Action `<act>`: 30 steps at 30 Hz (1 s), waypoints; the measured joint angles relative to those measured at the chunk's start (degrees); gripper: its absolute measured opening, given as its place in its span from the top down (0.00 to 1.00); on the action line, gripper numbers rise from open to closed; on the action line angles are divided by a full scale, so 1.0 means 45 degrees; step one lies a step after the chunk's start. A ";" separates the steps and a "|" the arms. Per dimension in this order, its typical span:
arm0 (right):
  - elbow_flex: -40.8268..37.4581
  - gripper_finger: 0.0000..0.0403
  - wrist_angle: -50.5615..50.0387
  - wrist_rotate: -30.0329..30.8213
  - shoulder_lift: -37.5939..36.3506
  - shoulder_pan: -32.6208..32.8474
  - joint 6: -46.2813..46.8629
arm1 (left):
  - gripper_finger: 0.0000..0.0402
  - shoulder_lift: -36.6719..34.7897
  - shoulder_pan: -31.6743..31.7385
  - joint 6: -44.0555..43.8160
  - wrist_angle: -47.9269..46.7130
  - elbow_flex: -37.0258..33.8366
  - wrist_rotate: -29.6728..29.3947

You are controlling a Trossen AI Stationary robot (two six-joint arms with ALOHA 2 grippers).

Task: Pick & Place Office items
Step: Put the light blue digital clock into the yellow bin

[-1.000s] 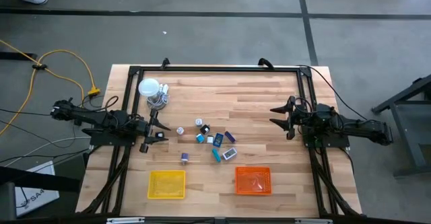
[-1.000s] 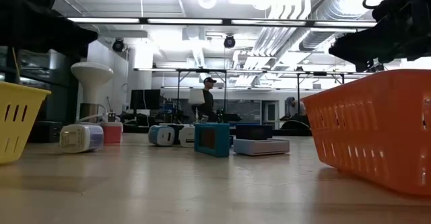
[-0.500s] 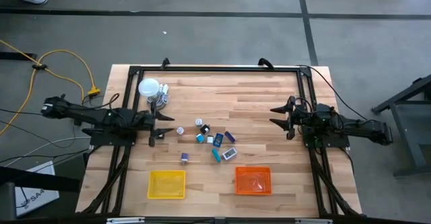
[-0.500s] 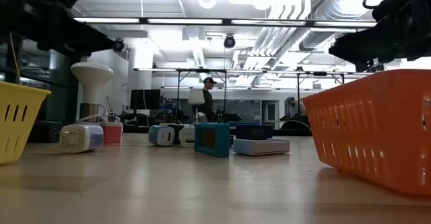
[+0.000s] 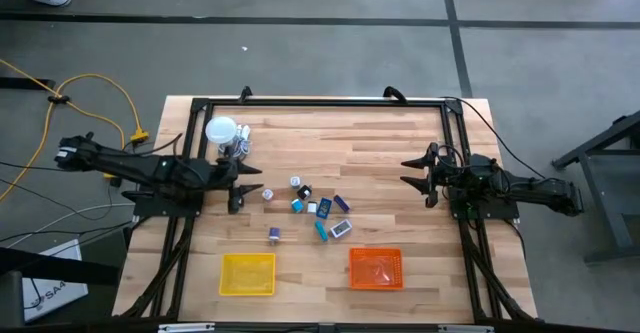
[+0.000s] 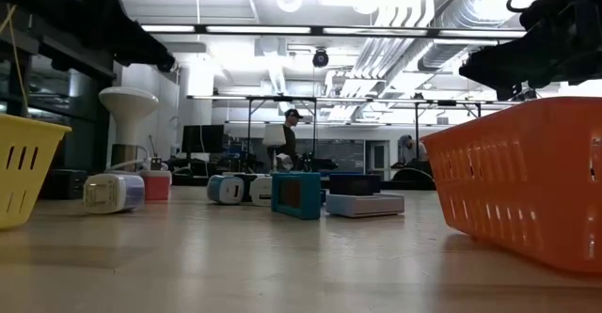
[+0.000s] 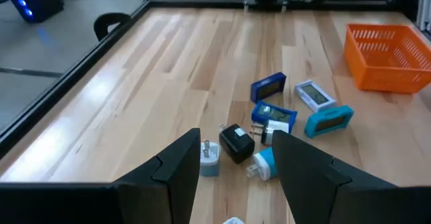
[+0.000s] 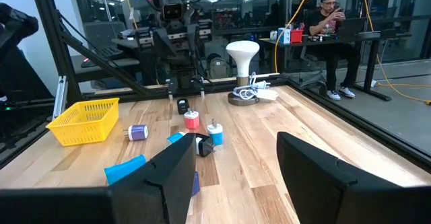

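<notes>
Left tool, fingers parted and empty, reaching over the worktop toward the near edge of the scattered office items; aimed, by the look of it, at a first pick from that end of the heap. Closest beyond the fingers, a white and blue plug and a black adapter, just beside each other; farther on, a dark blue block, a white timer and a teal block. Purple and white plug apart from the cluster, nearer the yellow basket, which appears empty. Orange basket likewise seemingly empty, both baskets probably the drop places. Right tool waiting at the far side, parted, holding nothing. White globe at the back corner.
</notes>
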 joint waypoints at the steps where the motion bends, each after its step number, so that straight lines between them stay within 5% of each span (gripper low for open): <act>1: -0.0004 0.52 0.0000 0.0000 0.0001 -0.0002 0.0000 | 0.56 0.0151 0.0000 0.0041 -0.0210 0.0204 0.0001; 13: 0.0001 0.52 0.0000 0.0000 -0.0003 -0.0002 0.0000 | 0.56 0.2826 0.0000 0.1538 -0.0690 0.2099 0.1501; 30: -0.0002 0.52 0.0000 0.0000 -0.0001 -0.0001 0.0000 | 0.56 0.5094 0.1394 0.3388 0.1111 0.2268 0.6264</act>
